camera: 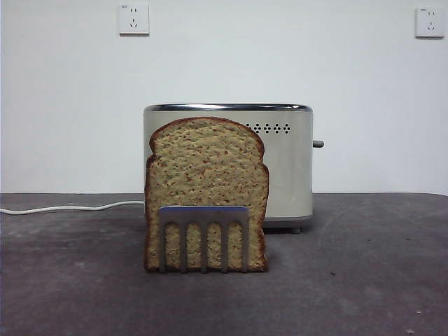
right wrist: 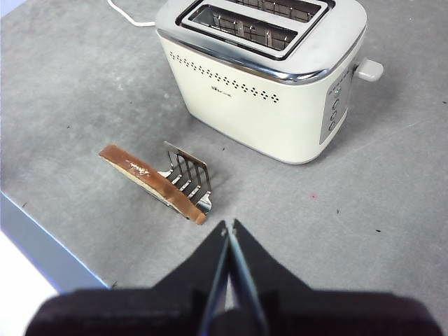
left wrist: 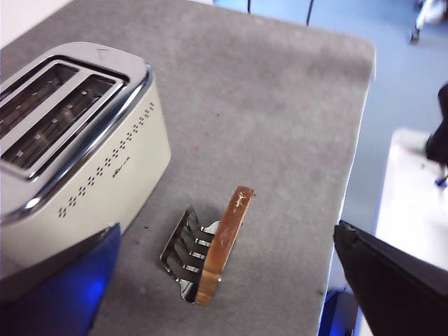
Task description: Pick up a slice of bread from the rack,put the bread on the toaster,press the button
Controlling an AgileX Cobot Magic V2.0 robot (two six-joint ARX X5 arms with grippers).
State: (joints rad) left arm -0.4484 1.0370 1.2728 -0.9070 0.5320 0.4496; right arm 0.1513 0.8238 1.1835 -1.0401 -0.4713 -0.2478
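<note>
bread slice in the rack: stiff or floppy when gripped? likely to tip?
Probably stiff: the slice of bread stands upright unsupported above the low rack. Likely light, being thin edge-on. It may tip if nudged, since it leans slightly in the left wrist view.

You're looking at a lab-type test room, not a kitchen. A grey felt-covered table (camera: 364,280), bare white wall (camera: 280,56) and blue floor (left wrist: 392,28) are showing that.

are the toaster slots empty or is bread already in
Empty: the right wrist view shows bare wire guides inside both slots of the toaster. The slice of bread stands upright in the rack.
</note>
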